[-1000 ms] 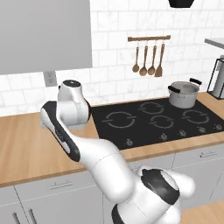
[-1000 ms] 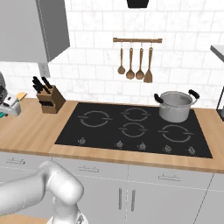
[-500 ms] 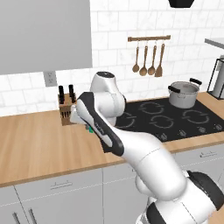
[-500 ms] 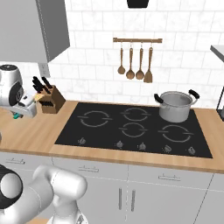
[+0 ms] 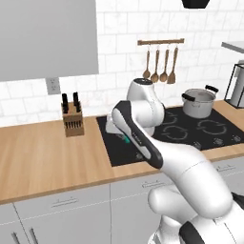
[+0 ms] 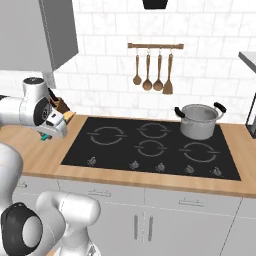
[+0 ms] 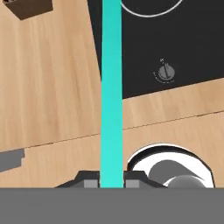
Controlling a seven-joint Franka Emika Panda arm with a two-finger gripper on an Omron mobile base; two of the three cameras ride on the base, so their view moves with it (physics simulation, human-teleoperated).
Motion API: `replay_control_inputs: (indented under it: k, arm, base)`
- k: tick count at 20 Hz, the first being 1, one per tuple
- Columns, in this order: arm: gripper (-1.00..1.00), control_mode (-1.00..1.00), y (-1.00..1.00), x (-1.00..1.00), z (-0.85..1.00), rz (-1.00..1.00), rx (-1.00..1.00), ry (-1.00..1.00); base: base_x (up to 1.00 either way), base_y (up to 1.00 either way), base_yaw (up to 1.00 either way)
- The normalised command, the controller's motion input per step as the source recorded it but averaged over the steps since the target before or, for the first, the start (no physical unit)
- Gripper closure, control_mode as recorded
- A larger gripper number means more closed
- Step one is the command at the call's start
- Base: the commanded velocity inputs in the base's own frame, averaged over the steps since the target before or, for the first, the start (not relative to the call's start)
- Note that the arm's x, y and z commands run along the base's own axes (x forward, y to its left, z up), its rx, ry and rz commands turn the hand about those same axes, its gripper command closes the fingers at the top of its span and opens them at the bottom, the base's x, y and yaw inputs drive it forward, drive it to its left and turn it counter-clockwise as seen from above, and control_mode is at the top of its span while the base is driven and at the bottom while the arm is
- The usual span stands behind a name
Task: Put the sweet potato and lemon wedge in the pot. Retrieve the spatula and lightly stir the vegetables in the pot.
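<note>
the hand [image 7: 111,181] is clamped on a teal spatula [image 7: 111,92], whose long flat handle runs toward 12 o'clock over the wooden worktop [image 7: 52,87] and the black cooktop [image 7: 175,39]. the pot [image 6: 198,121] stands on the cooktop's back burner out of the hand's view.

matt wooden counter [image 7: 52,87], glossy black hob [image 6: 150,145] (glass-like), brushed steel pot [image 6: 199,121]
</note>
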Motion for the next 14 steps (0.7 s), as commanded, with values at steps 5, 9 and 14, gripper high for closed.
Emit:
replay_control_inputs:
  k: [5, 9, 14]
  arm:
    - [1.0, 1.0, 0.0, 0.0, 0.0, 0.0, 0.0, 0.0]
    - [1.0, 1.0, 0.0, 0.0, 0.0, 0.0, 0.0, 0.0]
    - [1.0, 1.0, 0.0, 0.0, 0.0, 0.0, 0.0, 0.0]
  base:
    - [0.01, -0.98, -0.13]
    - [0.14, -1.0, -0.12]
    - [0.3, -1.0, -0.05]
